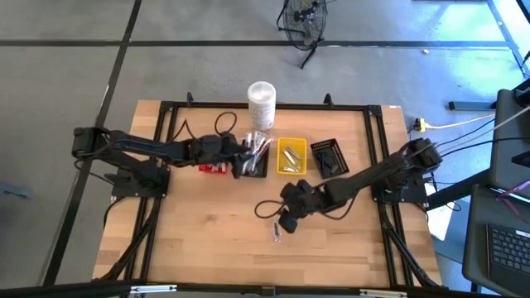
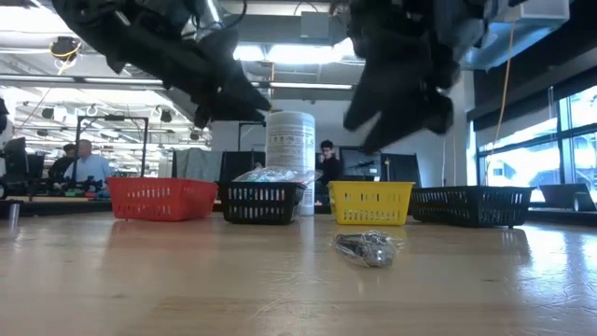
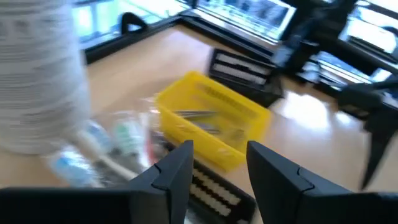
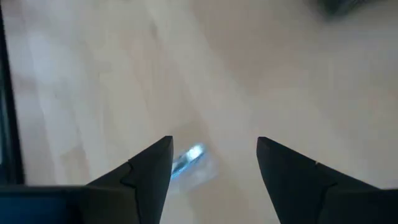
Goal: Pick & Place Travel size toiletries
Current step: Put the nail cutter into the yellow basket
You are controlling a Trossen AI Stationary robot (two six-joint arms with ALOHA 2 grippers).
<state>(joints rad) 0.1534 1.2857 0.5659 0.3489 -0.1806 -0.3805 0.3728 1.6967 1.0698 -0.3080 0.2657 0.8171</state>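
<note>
A wooden tabletop point(image 1: 207, 232) fills the middle of the high view, edged by a black frame. Near its upper edge stands a tall white cylindrical container point(image 1: 261, 103). Just below it runs a row of small baskets: a red basket point(image 1: 213, 168) at left, a black basket point(image 1: 253, 166) next, a yellow basket point(image 1: 291, 156) at centre, and another black basket point(image 1: 328, 157) at right. In the low view, people point(image 2: 87, 161) sit at desks in the room behind.

No legible text, brand or number in any view. White cylindrical container point(image 2: 291, 149) carries rows of grey print, too small and blurred to read. No signs readable.
</note>
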